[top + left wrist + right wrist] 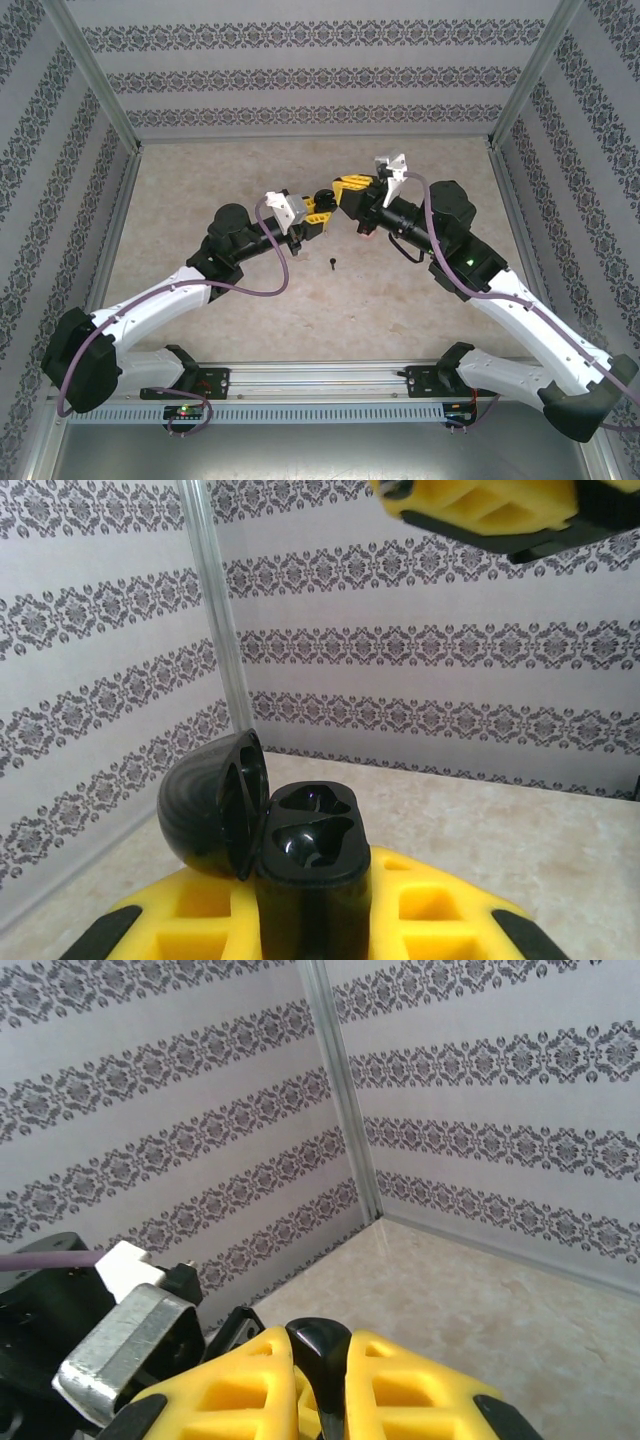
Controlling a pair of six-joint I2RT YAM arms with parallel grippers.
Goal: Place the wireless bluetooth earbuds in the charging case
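On our left, we are clamping the left gripper [318, 205] around the black charging case [310, 845] and holding it upright. Its lid [205, 815] is hanging open to the left, and both wells are sitting empty. Just right of that, a loose black earbud [331, 263] is lying on the table [420, 310], nearer our bases than the two grippers. On our right, we are pinching the right gripper [347, 192] tight on a second black earbud [320, 1355], hovering close beside the open case.
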